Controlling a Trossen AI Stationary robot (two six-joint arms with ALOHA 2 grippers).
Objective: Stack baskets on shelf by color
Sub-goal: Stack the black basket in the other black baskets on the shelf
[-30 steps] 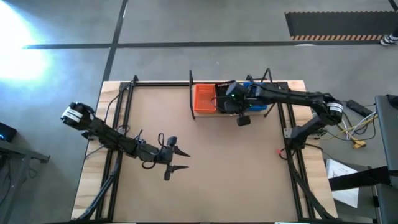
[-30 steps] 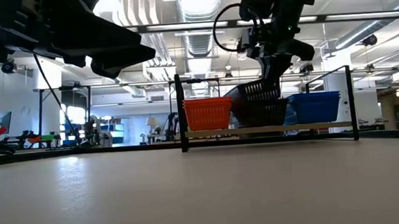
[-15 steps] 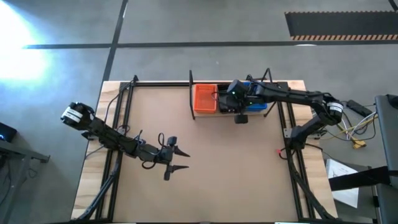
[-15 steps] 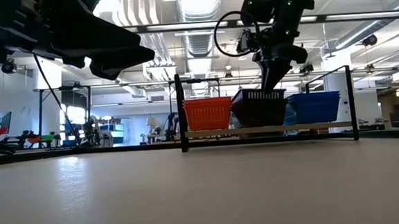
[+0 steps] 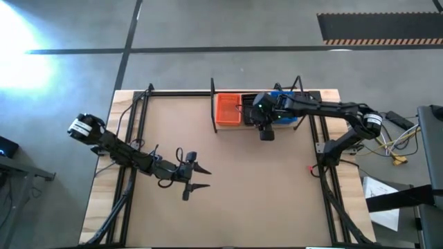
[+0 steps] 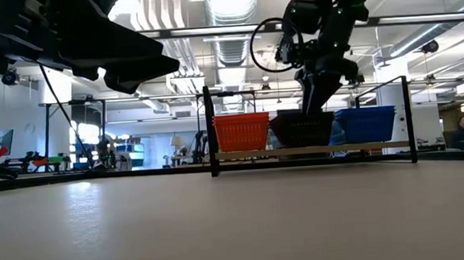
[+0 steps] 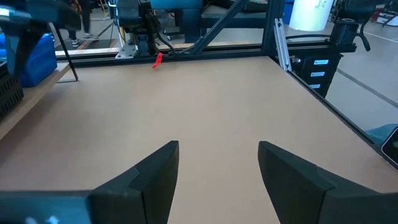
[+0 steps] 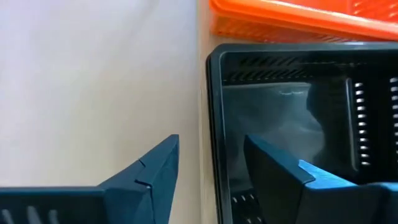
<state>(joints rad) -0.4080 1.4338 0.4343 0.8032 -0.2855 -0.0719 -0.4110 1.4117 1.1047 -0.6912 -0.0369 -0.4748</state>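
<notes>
On the tabletop (image 5: pixel 221 173), the shelf (image 6: pixel 314 150) carries orange (image 6: pixel 243 132), black (image 6: pixel 301 130) and blue baskets (image 6: pixel 369 124) side by side. The right end effector (image 8: pixel 208 168) has just opened partway, releasing the black basket, now level: that placement looks finished. The left end effector (image 7: pixel 217 165) waits, wide.

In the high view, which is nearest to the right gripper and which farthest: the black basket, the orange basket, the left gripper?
1. Black basket: directly under the right gripper, middle of the shelf.
2. Orange basket: next to it, at the shelf's left end.
3. Left gripper: far off, over the open table.
</notes>
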